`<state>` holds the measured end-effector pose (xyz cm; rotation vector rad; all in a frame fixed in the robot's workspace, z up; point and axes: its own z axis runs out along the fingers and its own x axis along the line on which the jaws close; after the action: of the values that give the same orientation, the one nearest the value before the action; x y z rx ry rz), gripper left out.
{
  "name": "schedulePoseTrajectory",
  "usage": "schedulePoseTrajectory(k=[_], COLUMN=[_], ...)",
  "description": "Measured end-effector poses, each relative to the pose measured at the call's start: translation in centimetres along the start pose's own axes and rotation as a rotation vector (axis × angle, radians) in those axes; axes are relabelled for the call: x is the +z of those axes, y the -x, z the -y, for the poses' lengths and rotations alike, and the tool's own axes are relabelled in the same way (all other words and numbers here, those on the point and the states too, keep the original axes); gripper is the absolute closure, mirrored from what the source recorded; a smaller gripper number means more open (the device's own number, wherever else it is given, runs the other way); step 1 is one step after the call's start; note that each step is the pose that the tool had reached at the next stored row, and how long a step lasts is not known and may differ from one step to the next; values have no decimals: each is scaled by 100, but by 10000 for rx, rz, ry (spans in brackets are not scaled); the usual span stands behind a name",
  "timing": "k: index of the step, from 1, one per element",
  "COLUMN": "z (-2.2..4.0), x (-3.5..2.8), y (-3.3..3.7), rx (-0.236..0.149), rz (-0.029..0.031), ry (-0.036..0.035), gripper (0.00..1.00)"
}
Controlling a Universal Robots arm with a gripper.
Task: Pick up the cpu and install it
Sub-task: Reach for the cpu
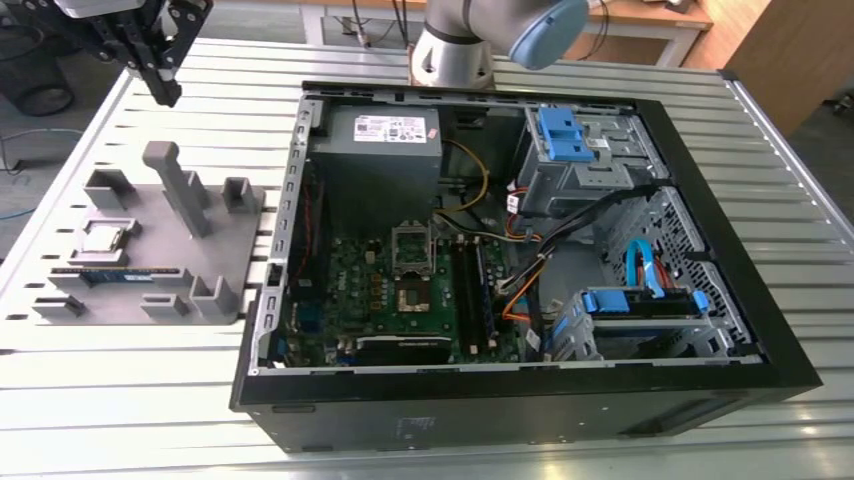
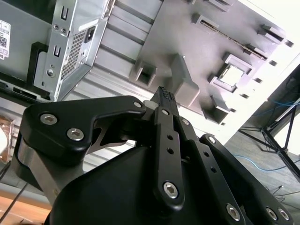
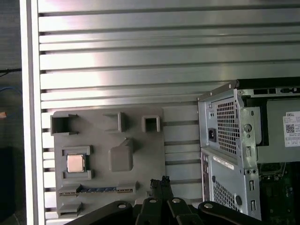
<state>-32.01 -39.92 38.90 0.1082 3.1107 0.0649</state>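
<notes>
My claw (image 1: 166,92) is pinched narrow, fingertips (image 2: 164,96) together, holding nothing. It hangs high near the far end of the grey tray (image 1: 247,240), its upper body cut off in the exterior view. The cpu (image 1: 107,237) lies flat in a square pocket of that tray, metal top up, to the exterior view's left of the open computer case (image 1: 534,400). Being square, it has no long axis. Any print on it is too small to tell. The power supply (image 1: 380,155) carries 1 white label (image 1: 387,128).
</notes>
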Motion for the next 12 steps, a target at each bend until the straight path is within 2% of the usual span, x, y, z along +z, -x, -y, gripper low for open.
schedulePoseTrajectory(k=[12], z=[17], x=[3], y=[-236], rx=[0], rz=[3], ry=[0], gripper=[89])
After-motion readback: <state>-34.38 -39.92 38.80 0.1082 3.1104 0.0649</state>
